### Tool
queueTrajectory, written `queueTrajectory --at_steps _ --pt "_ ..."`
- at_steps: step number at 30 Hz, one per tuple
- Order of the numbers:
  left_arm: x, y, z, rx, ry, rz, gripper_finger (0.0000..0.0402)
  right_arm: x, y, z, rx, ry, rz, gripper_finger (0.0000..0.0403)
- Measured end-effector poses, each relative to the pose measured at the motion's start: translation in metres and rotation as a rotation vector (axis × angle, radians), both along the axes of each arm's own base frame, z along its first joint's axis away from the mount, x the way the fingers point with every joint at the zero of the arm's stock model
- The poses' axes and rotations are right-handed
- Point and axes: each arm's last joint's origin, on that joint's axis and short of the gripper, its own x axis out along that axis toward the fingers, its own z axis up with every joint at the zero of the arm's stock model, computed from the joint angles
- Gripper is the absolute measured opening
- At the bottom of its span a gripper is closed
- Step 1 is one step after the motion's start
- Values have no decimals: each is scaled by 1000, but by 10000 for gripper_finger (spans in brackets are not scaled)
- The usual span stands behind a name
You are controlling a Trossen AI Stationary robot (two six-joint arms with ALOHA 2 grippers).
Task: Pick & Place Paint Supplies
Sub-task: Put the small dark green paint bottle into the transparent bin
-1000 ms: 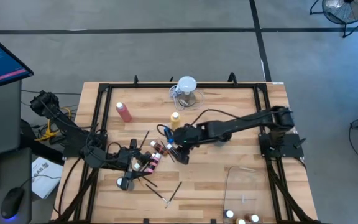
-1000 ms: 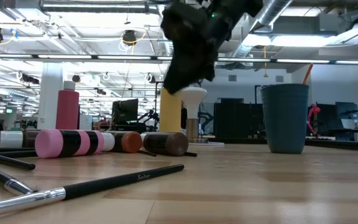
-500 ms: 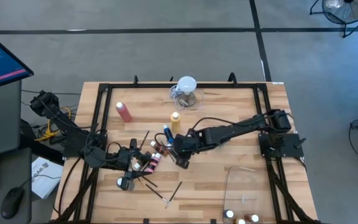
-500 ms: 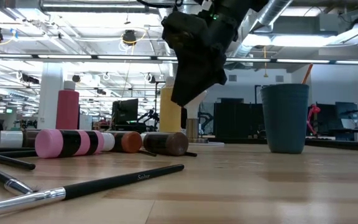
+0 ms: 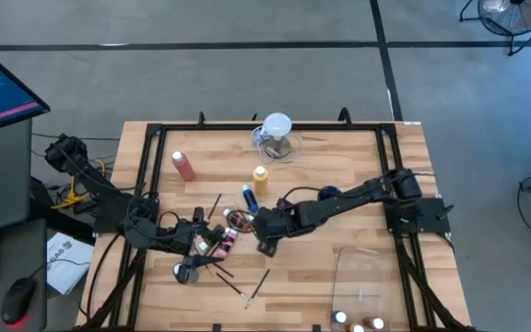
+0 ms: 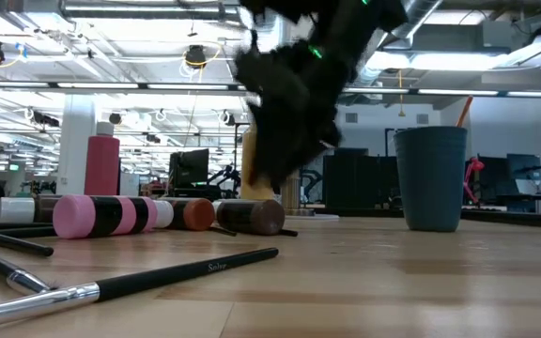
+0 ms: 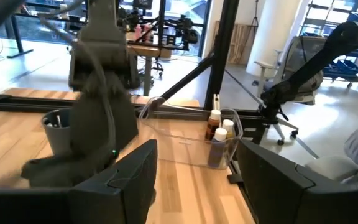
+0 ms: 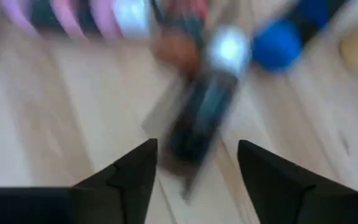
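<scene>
Several small paint bottles [image 5: 224,235] lie on their sides left of the table's middle, among them a pink-and-black one [image 6: 106,214] and a dark brown one [image 6: 252,216]. The pink-red [image 5: 184,166] and yellow [image 5: 261,178] squeeze bottles stand farther back, and the blue one [image 5: 247,196] is beside them. Dark paintbrushes [image 6: 158,277] lie near the front. My right gripper [image 5: 264,242] hangs open, slanting down just above a dark white-capped bottle [image 8: 204,112]. My left gripper [image 7: 197,149] waits open and level at the left [image 5: 192,249].
A small lamp [image 5: 277,136] with a white round top stands at the far middle. A clear container [image 5: 362,281] at the near right holds a few bottles [image 7: 219,140]. A grey-blue cup [image 6: 430,178] shows in the low view. A black frame [image 5: 155,129] rims the table.
My right gripper has come down and toward the table's near edge, from beside the yellow bottle to just over the lying small bottles, turning a little as it went. The bottles and brushes have stayed where they were.
</scene>
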Motion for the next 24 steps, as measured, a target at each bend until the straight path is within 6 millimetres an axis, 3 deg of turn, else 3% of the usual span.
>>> queueTrajectory --at_steps 4,9,20,24 --pt "-4 1 5 -13 -15 -3 209 3 1 -20 -9 50 -7 250" --pt "-9 -1 7 -18 -24 -27 209 6 -5 -30 -12 65 -26 255" --pt "-9 -2 7 -11 -21 -27 209 7 -8 -29 -13 62 -31 253" --pt "-9 -2 7 -11 -22 -27 209 7 -10 -29 -12 66 -34 226"
